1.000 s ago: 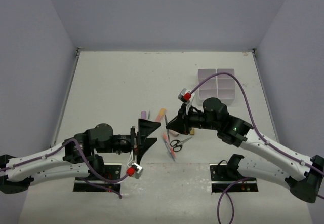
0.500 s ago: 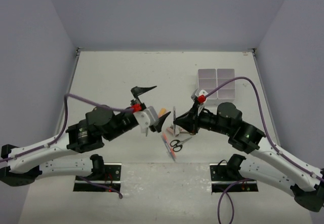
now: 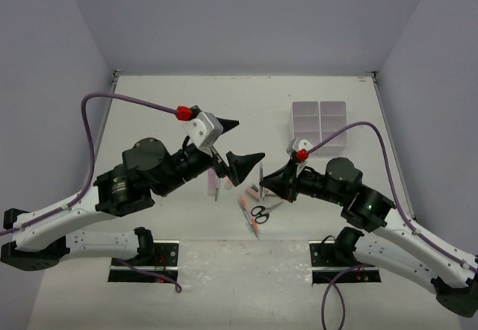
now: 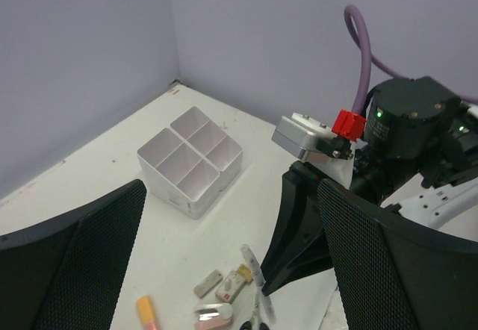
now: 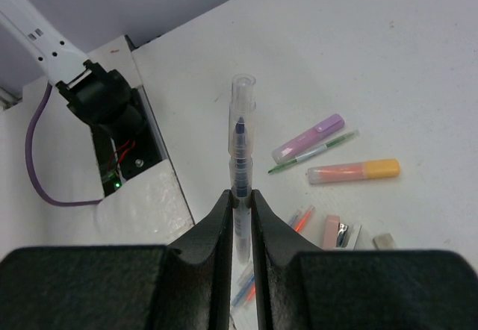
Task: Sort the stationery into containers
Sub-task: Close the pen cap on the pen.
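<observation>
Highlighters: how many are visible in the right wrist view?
2. The lilac highlighter lies beside the green pen; the orange highlighter lies just below. Others may be hidden.

Left hand (image 3: 251, 139) raised, spread wide, right hand (image 3: 263, 184) lower, clamped on a pen (image 5: 240, 143)

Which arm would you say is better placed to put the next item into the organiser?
Right. The right gripper is shut on a clear pen, and the white organiser sits on its side of the table. The left gripper is open, empty and farther off.
</observation>
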`<state>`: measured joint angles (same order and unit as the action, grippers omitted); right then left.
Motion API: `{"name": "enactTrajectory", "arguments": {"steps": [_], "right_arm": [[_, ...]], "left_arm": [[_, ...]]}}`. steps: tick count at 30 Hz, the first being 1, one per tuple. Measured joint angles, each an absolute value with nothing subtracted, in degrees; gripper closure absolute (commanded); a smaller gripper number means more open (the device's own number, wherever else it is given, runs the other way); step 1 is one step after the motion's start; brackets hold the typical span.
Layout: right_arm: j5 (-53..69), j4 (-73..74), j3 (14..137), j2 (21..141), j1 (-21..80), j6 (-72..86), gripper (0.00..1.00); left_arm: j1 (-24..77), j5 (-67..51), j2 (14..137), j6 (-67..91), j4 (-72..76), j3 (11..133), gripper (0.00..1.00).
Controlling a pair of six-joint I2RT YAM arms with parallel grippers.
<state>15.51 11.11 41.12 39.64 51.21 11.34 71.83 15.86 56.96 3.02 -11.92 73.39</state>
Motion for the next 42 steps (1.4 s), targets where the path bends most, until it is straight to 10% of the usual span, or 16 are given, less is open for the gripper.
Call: {"name": "enactTrajectory", "arguments": {"steps": [22, 42], "right_arm": [[22.6, 9.4, 40.7, 37.9, 51.0, 10.9, 1.00], [26.7, 10.0, 43.9, 41.3, 51.0, 12.0, 1.00]], "left_arm": [[42.8, -36.9, 57.7, 24.4, 3.9, 60.5, 0.03], [42.9, -42.8, 57.2, 25.2, 11.1, 55.4, 0.16]]}}
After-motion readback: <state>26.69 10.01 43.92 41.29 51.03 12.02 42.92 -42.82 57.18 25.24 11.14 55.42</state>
